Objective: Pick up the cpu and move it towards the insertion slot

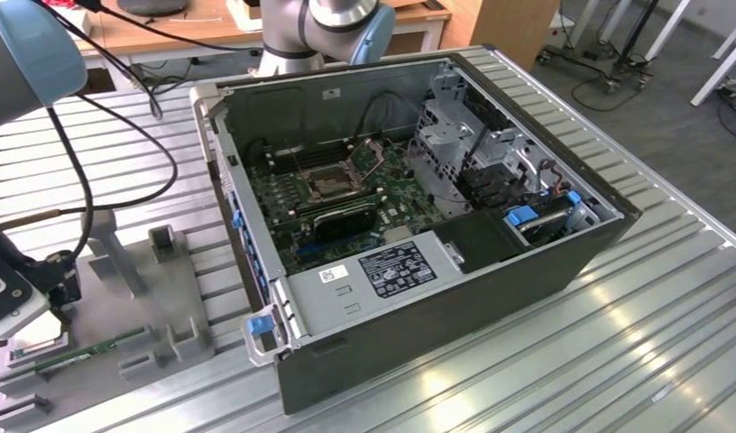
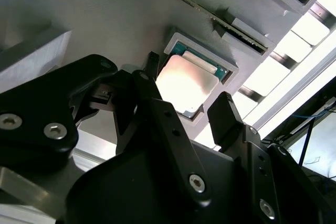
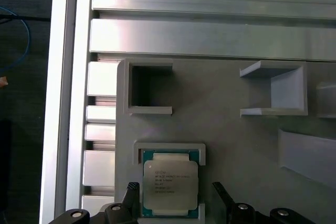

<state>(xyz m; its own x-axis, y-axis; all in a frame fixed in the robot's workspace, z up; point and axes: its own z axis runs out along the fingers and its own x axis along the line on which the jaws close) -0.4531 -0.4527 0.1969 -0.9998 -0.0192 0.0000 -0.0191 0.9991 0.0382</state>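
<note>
The cpu (image 3: 170, 184), a flat square chip with a pale metal face on a green board, lies in a square recess of the grey fixture plate (image 3: 236, 145). My gripper (image 3: 175, 191) hangs just above it, open, with one black finger on each side of the chip and a small gap showing at each. In the second wrist view the cpu (image 2: 186, 80) shines between the fingers (image 2: 226, 114). In the exterior view the gripper's body (image 1: 13, 302) is low at the left edge. The insertion slot (image 1: 326, 185) sits on the motherboard inside the open computer case.
The open computer case (image 1: 464, 298) lies on the slatted aluminium table (image 1: 657, 316), at the exterior view's right of the fixture plate (image 1: 115, 316). A green memory stick (image 1: 86, 352) rests in the fixture's front. Upright grey holders (image 1: 163, 242) and black cables (image 1: 86, 189) stand nearby.
</note>
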